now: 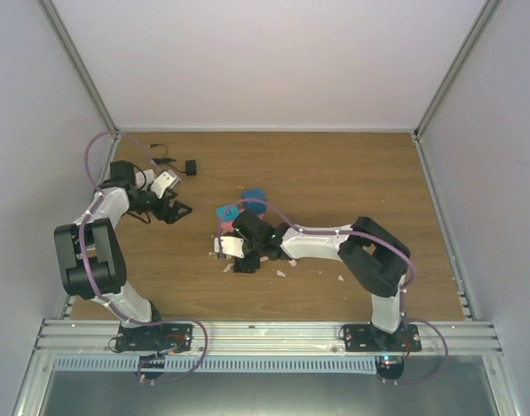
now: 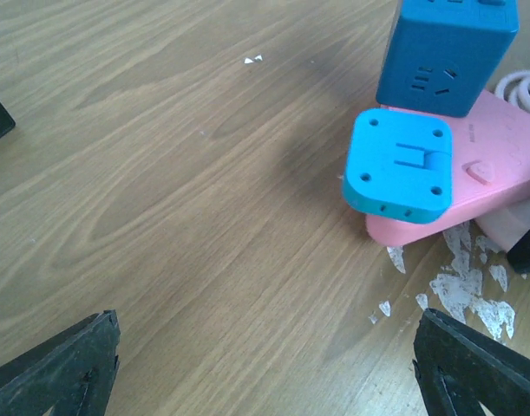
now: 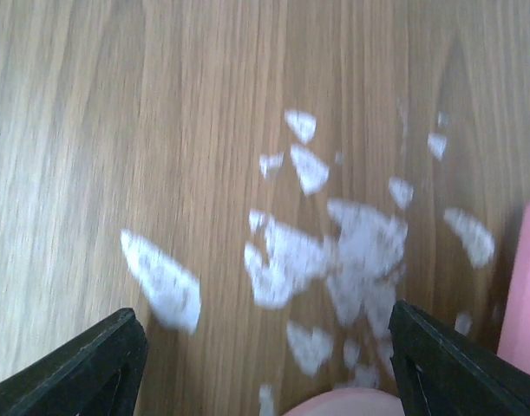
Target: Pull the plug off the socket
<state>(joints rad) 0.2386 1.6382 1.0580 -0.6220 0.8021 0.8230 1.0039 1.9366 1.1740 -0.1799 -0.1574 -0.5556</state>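
While reaching leftward across the wooden table (image 1: pixel 334 173), folds the right arm at a raised elbow and lays the forearm low and nearly level, ending at the right claw (image 3: pixel 265 373) on the near side of the socket (image 2: pixel 507 165). Holds that claw spread wide with nothing gripped, over bare wood flecked with white scuffs (image 3: pixel 360 234), with a pink edge showing at the right of the wrist view. Bends the left arm up from its base, doubles it back at the elbow and points the left claw (image 2: pixel 265 373) rightward, near the socket but apart from it. Shows those jaws fully spread too, empty. Finds the socket lying flat left of table centre, carrying a dark-blue cube (image 2: pixel 447 52) and a light-blue square block (image 2: pixel 399 165) that overhangs its rim; cannot tell which serves as the plug. Notes a white cable (image 2: pixel 520 87) beside the socket.
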